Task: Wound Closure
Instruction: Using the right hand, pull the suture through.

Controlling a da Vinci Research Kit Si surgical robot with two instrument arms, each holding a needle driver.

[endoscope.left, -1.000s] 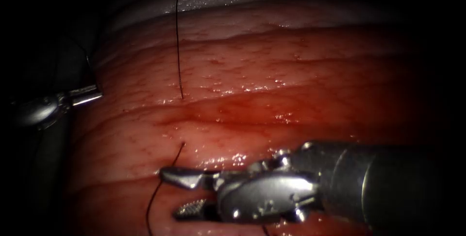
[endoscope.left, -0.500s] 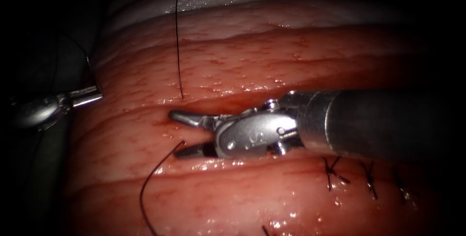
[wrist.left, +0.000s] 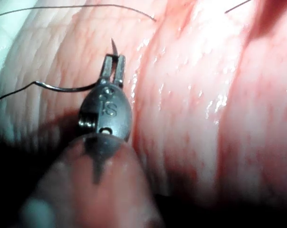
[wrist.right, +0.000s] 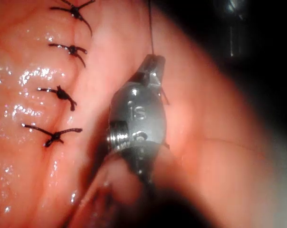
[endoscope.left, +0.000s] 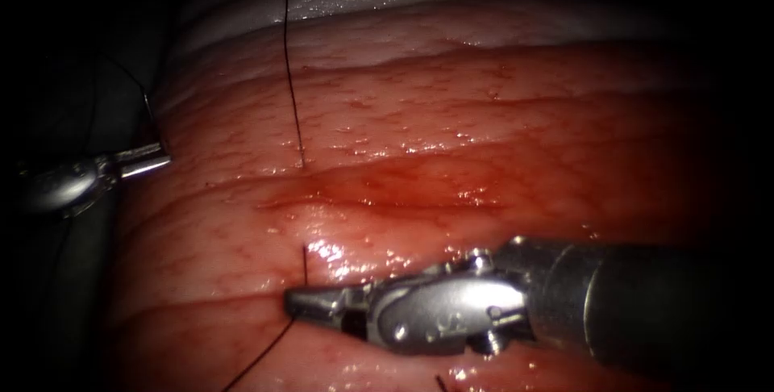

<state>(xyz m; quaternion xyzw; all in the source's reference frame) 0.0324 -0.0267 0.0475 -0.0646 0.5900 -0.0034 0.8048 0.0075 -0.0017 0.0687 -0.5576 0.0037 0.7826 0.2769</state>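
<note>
Now thread (endoscope.left: 304, 267) in right pincer (endoscope.left: 300, 305).

The glistening red tissue (endoscope.left: 500, 110) lay open across its middle; the thin dark thread (endoscope.left: 293, 93) crossed near its left edge.
</note>
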